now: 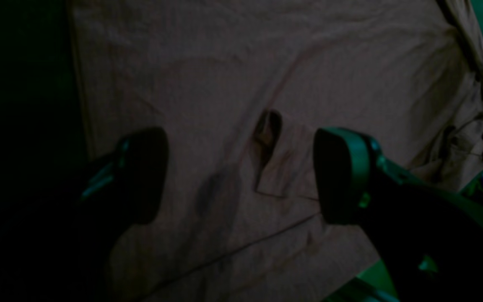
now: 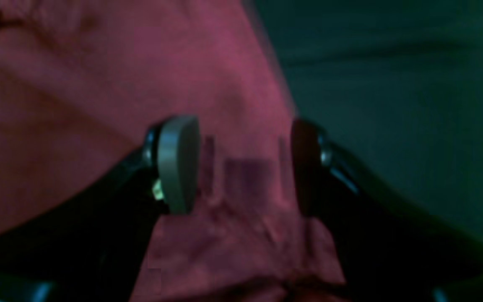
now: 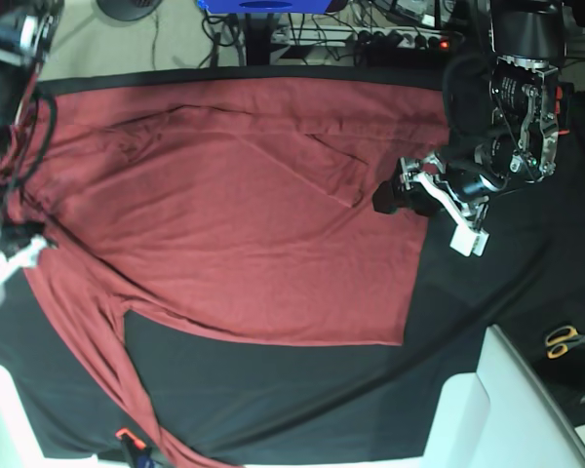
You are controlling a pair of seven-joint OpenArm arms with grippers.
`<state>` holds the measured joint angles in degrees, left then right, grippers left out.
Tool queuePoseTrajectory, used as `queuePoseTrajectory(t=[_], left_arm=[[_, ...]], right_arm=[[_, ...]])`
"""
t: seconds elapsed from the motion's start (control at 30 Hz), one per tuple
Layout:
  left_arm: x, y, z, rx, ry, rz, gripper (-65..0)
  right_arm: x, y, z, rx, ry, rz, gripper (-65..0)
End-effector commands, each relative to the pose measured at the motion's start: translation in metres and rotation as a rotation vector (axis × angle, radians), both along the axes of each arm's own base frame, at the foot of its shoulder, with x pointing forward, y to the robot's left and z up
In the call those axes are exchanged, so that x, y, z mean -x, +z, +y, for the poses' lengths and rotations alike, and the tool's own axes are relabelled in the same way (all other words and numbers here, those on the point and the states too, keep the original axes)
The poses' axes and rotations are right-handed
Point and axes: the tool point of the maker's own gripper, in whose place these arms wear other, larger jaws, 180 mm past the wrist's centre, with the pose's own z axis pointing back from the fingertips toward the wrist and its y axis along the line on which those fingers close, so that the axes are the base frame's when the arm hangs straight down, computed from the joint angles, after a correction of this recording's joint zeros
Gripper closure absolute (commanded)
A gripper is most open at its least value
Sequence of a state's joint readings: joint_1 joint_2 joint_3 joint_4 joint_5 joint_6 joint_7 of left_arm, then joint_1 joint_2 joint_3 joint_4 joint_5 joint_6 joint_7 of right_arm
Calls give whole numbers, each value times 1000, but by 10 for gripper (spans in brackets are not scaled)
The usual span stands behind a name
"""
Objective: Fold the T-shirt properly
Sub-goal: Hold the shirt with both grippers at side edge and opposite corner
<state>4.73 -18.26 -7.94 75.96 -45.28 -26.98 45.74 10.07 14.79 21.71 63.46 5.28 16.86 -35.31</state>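
Brick-red knit, the T-shirt point(image 3: 244, 224) lies spread over most of the black tablecloth point(image 3: 448, 380), body flat, one long sleeve trailing down toward the near edge at the base view's left. A sleeve cuff appears already laid across the chest, near the left gripper.

Left gripper point(image 1: 241, 174) hovers over the shirt's hem side, jaws wide apart, nothing between them; you see only flat cloth and that folded cuff below.

Right gripper point(image 2: 245, 165) sits at the shoulder end, at the shirt's border with the tablecloth. Its jaws stand parted and empty, with red cloth lying below the pads; the view is blurred.

Risks, as judged from here:
- If you lift the right arm while cloth snags a pad, the shoulder drags and wrinkles.
- The trailing sleeve hangs near the table edge; pulling the body may slide it off.
- Scissors point(image 3: 565, 338) lie well apart, no concern.
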Motion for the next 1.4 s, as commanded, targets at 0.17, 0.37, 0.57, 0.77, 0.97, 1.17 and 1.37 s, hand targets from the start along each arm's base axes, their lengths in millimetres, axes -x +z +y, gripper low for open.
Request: queuePoseTrajectory(t=[0.17, 0.37, 0.57, 0.77, 0.97, 1.17, 1.37], left_arm=[[-4, 8, 6, 4, 10, -31, -517], [-2, 6, 7, -14, 5, -27, -517], [-1, 0, 11, -78, -16, -19, -517], [-2, 0, 12, -78, -15, -21, -517], [-2, 0, 12, -78, -15, -21, -517], [-3, 1, 12, -78, -15, -24, -517], [-3, 1, 12, -78, -15, -24, -517]], right_arm=[[-25, 0, -27, -8, -54, -21, -326], [-22, -10, -37, -26, -81, 12, -326], [-18, -22, -39, -46, -99, 13, -326], [-17, -24, -38, -50, -101, 13, -303], [-18, -24, -38, -49, -98, 13, -56], [-19, -22, -38, -46, -95, 12, -36], [-33, -11, -39, -45, -94, -21, -33]])
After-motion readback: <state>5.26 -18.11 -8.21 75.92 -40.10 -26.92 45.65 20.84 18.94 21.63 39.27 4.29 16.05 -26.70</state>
